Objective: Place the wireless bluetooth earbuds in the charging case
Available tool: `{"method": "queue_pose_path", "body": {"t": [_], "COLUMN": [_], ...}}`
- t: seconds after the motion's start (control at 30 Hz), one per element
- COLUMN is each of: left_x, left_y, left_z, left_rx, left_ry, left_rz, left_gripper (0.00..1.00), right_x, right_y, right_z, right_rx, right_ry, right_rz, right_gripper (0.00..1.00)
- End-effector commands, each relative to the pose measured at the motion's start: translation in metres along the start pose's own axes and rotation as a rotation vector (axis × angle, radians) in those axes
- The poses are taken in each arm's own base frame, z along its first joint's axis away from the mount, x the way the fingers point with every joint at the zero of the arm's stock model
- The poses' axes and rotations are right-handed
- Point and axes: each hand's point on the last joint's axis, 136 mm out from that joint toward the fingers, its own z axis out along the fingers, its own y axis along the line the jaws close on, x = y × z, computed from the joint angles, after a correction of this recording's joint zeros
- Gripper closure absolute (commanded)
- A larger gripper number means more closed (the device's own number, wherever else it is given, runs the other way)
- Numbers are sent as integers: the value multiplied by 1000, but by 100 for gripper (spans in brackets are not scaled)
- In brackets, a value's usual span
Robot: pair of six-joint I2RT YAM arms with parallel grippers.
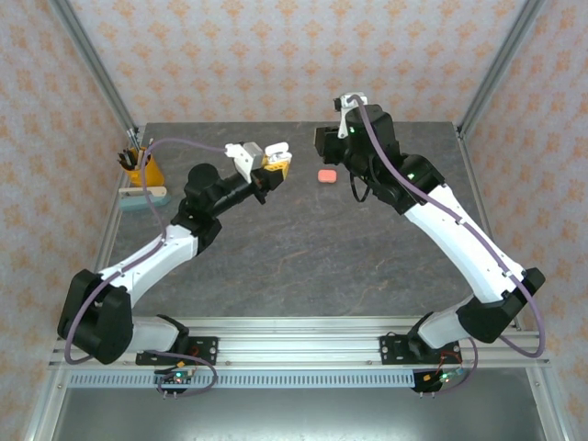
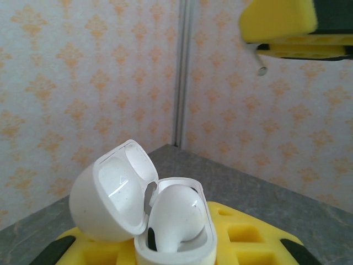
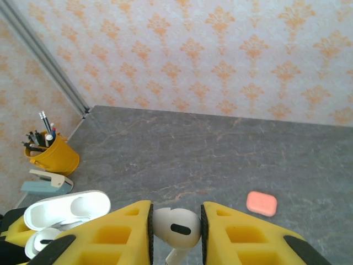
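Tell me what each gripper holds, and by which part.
The left gripper clamps the open white case by its base. The right gripper pinches an earbud by its head, stem hanging down.

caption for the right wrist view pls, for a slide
Right end effector pinching a white earbud, open white charging case at lower left, pink case on the table beyond

White earbud, white open case, seemingly coral case.
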Motion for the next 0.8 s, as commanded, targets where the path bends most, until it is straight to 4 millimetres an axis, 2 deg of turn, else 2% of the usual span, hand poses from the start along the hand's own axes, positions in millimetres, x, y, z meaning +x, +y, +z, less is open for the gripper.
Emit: {"method": "queue_pose_path", "body": {"t": [0.0, 0.33, 0.77], "left_x": [-18, -25, -32], "left_y": [-20, -29, -35], "left_z": [8, 23, 23], "left_rx": [110, 172, 205], "left_ry": [-15, -23, -41], "left_rz": [41, 47, 50], "left_gripper": [100, 100, 100], "right_x": [-15, -4, 17], "right_y": [14, 28, 27], "right_z": [-4, 3, 16], "right_rx": [-77, -160, -167], "right_ry": [-56, -42, -7], "right_rz": [-61, -67, -120], "right_gripper": [73, 73, 74]}}
